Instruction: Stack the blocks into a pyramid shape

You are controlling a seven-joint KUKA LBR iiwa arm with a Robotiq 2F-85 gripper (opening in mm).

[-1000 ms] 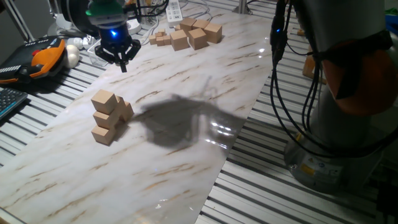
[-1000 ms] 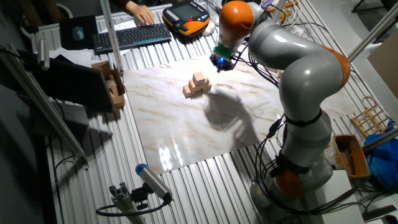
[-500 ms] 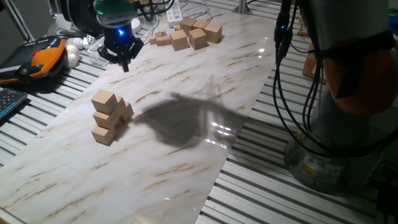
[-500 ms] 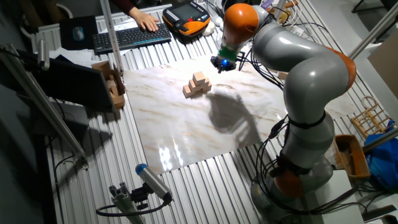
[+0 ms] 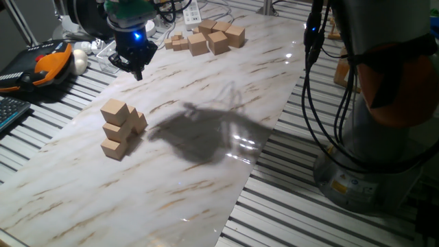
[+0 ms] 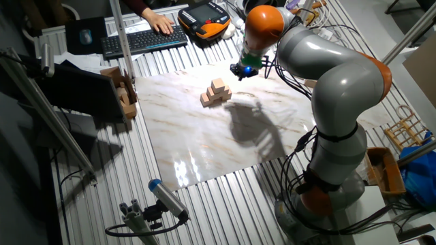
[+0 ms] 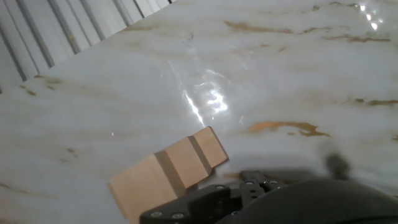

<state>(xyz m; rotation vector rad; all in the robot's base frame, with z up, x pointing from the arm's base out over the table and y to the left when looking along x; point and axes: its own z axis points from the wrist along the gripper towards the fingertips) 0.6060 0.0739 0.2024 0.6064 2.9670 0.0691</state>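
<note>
The pyramid shape [image 5: 121, 127] is a stepped heap of tan wooden blocks, about three cubes tall, on the left part of the marble table top [image 5: 206, 171]. It also shows in the other fixed view [image 6: 216, 92] and, from above, low in the hand view [image 7: 168, 171]. My gripper [image 5: 134, 65] hangs in the air behind and above the heap, apart from it, with its fingers shut and nothing between them. It shows in the other fixed view [image 6: 244, 69] to the right of the heap. Dark gripper parts [image 7: 261, 199] fill the bottom edge of the hand view.
A loose pile of several more tan blocks [image 5: 209, 36] lies at the far end of the table top. An orange teach pendant [image 5: 49, 63] and a keyboard [image 6: 143, 39] lie off the left side. The arm's base and cables [image 5: 370, 110] stand to the right.
My gripper has turned a little but stayed in about the same place. The heap has not moved.
</note>
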